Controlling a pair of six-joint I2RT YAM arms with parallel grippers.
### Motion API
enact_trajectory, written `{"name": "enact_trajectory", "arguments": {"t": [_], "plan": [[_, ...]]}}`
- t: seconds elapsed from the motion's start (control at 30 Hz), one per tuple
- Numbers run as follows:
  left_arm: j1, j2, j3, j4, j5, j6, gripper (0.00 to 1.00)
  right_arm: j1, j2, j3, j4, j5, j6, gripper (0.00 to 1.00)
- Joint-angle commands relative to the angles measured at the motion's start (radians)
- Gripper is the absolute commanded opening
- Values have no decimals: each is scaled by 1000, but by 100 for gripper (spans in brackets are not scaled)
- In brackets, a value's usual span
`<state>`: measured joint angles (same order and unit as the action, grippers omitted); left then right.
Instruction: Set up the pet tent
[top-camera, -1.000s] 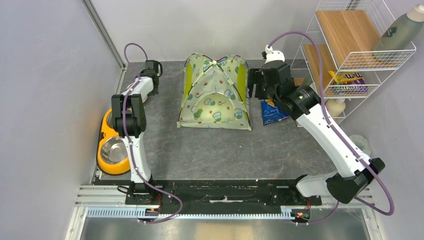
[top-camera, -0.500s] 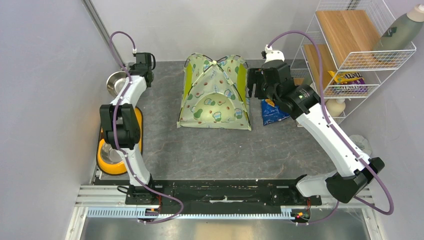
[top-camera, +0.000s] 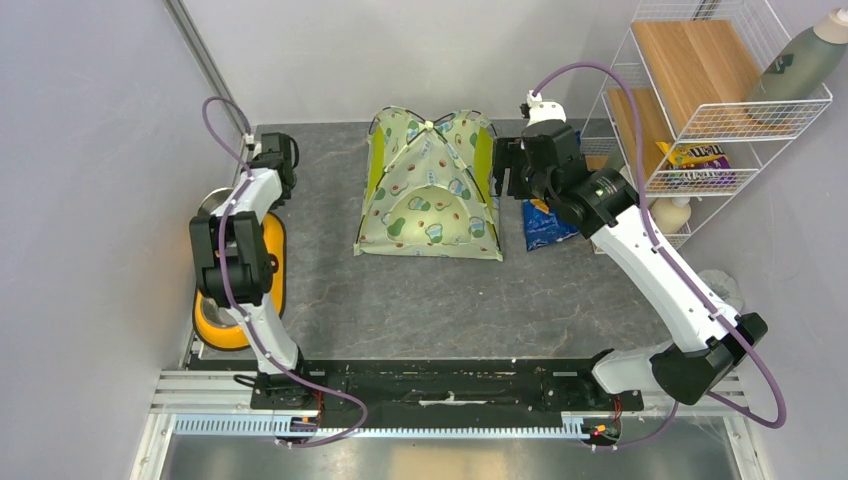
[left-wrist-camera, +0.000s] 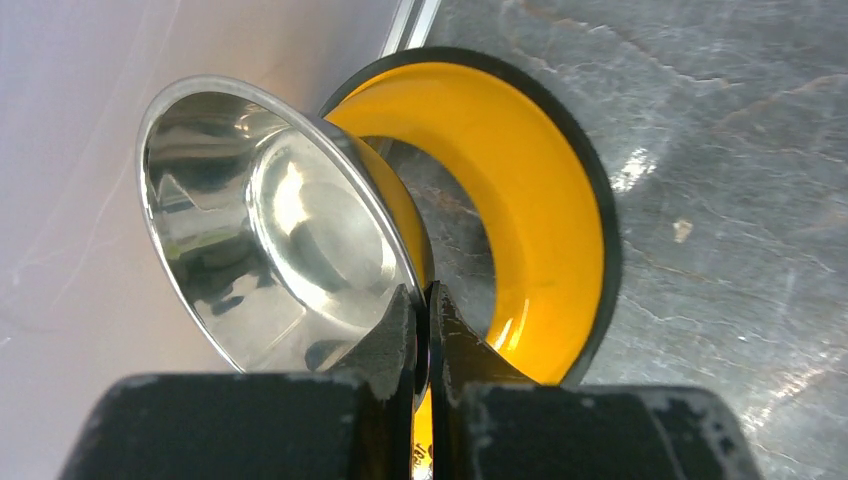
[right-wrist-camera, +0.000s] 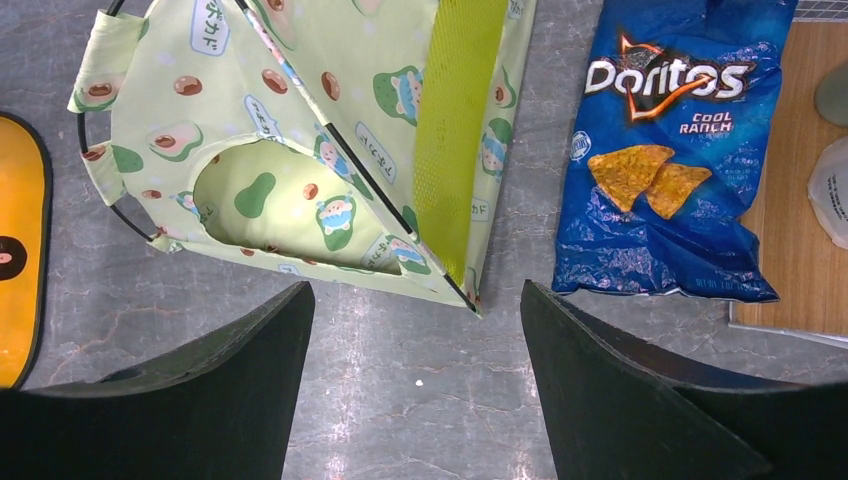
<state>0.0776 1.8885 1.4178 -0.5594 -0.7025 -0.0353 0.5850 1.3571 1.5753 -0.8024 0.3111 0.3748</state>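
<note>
**Tent up, right arm waiting at its side**

I am looking at the pet tent (top-camera: 430, 190), which is standing as a dome in the middle of the bench (top-camera: 420, 300), towards the back. Its black poles are crossing at the peak and its arched door is facing the arms' bases. As far as I can judge, the setting-up is nearly done, and any remaining work is small straightening.

What I am steering by is this. The right gripper (right-wrist-camera: 412, 300) is hovering with its jaws spread wide and nothing between them, just beside the tent's right flank. In the wrist view the lime-green panel and the near right corner of the tent are lying directly under the gap between the jaws. A blue chip bag (right-wrist-camera: 670, 150) is lying flat on the other side, close to that corner (I am minding it for any sideways move). So the right arm is plainly the nearer one, and the tent lies to its left and below.

The left gripper (left-wrist-camera: 425, 300) is well apart from the tent, at the bench's left edge. It is pinching the rim of a steel bowl (left-wrist-camera: 270, 230), tilted over the ring of a yellow feeder stand (left-wrist-camera: 540, 200).
</note>
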Motion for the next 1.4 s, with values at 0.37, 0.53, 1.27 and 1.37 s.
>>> {"name": "enact_trajectory", "arguments": {"t": [0.37,0.53,1.27,1.37], "plan": [[74,55,-14,-65,146,-141,9,-5,-2,18,19,-12,9,83],[74,66,-6,-85,138,-138,33,-6,-4,16,19,-14,10,83],[79,-107,-97,-43,404,-155,57,-5,-2,38,7,-43,-19,83],[79,-132,-92,-46,436,-149,62,-5,-11,28,8,-45,-14,83]]}}
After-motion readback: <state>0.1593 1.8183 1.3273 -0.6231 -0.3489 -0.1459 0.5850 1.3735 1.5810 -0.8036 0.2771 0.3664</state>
